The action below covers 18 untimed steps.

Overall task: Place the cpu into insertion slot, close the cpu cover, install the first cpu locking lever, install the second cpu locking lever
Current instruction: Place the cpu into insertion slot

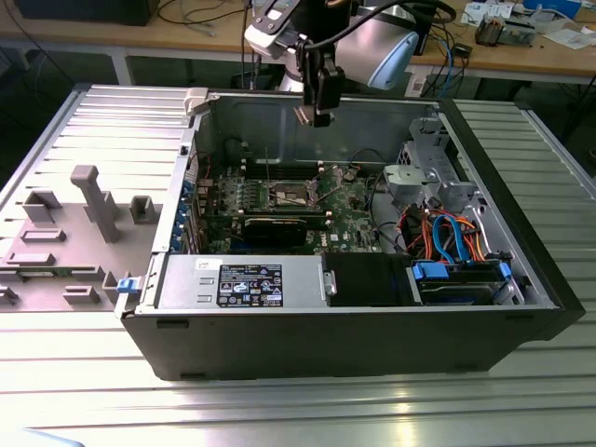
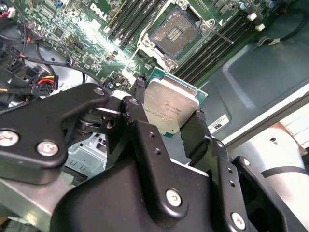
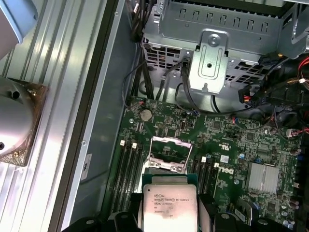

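My gripper (image 1: 315, 110) hangs above the open computer case, shut on the cpu (image 2: 169, 108), a flat square chip with a dull silver top and a green edge. Both wrist views show the black fingers (image 2: 137, 104) clamping the chip from two opposite sides. The cpu (image 3: 168, 205) is held in the air, apart from the green board. The insertion slot (image 2: 175, 31) lies below on the board, its dark centre bare inside a silver surround. In the exterior view the slot (image 1: 291, 193) sits mid-board, below and a little nearer the camera than the gripper. The cpu cover (image 3: 169, 141) is a silver frame raised at the socket.
Long black memory slots (image 2: 212, 48) flank the socket on both sides. A silver drive cage (image 3: 212, 53), bundled cables (image 1: 447, 233) and a power supply (image 1: 247, 279) fill the case. The case walls (image 1: 372, 116) surround the board. A grey fixture (image 1: 93, 200) stands on the exterior view's left.
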Available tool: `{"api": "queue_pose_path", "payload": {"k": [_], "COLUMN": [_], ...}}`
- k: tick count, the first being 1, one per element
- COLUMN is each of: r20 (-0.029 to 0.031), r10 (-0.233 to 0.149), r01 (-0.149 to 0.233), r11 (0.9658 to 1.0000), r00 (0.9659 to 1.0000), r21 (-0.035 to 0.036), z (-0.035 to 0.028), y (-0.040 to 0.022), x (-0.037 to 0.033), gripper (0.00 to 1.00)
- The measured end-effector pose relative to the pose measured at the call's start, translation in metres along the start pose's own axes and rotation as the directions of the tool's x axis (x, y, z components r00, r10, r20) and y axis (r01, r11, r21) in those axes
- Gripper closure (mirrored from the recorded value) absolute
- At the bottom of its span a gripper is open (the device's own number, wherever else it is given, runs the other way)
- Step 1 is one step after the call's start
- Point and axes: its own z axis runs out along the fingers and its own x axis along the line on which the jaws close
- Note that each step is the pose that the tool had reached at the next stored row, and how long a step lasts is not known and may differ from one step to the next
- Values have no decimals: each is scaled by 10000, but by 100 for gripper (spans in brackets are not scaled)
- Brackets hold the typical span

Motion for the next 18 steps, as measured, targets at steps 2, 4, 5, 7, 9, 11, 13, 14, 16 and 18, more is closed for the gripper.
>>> {"api": "queue_pose_path", "payload": {"k": [2, 4, 5, 7, 9, 11, 13, 14, 16, 18], "r20": [15, 16, 17, 18, 20, 20, 22, 23, 25, 26], "r10": [166, 181, 191, 204, 217, 229, 250, 263, 283, 295], "r01": [-166, -181, -191, -204, -217, -229, -250, -263, -283, -295], "r11": [9999, 9998, 9998, 9998, 9998, 9997, 9997, 9997, 9996, 9996], "r00": [9999, 9998, 9998, 9998, 9998, 9997, 9997, 9997, 9996, 9996], "r21": [-3, -3, -4, -4, -4, -5, -5, -5, -6, -6], "z": [0, 0, 0, 0, 0, 0, 0, 0, 0, 0], "y": [0, 0, 0, 0, 0, 0, 0, 0, 0, 0], "x": [0, 0, 0, 0, 0, 0, 0, 0, 0, 0], "gripper": [46, 46, 46, 46, 46, 46, 46, 46, 46, 46]}}
